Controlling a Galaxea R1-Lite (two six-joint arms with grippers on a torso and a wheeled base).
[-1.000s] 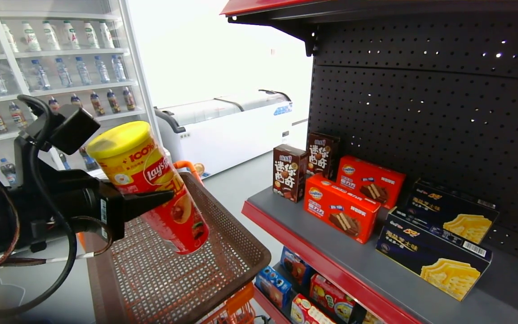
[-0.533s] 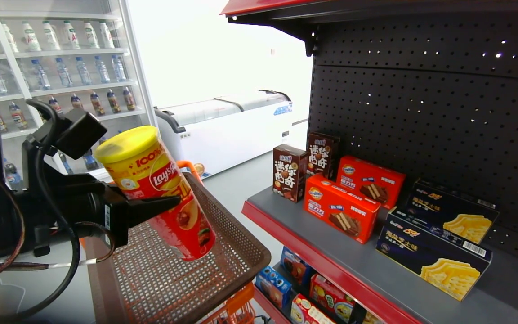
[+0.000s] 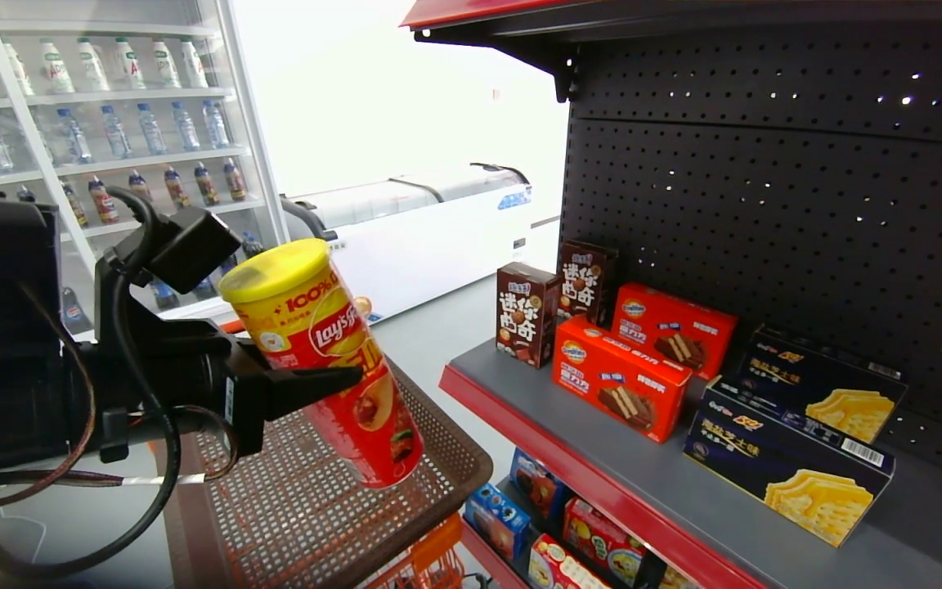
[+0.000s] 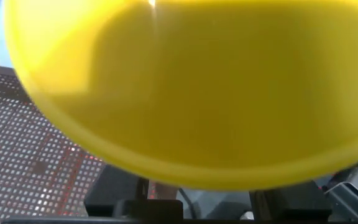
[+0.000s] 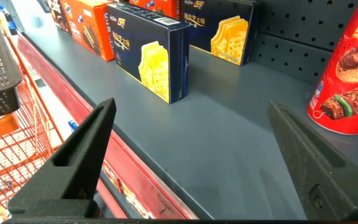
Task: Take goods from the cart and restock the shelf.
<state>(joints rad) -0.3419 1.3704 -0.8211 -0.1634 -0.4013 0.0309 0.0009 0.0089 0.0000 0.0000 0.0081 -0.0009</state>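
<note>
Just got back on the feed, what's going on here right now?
The left claw is shut on a yellow-lidded chip can, holding it tilted above the cart basket, short of the shelf. The right claw is open over a bare stretch of that shelf, with dark blue boxes and another red can standing nearby. The can in hand is not yet shelved.

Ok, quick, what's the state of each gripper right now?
Left gripper: closed, holding the chip can over the cart basket.
Right gripper: open, empty, above the shelf.
</note>
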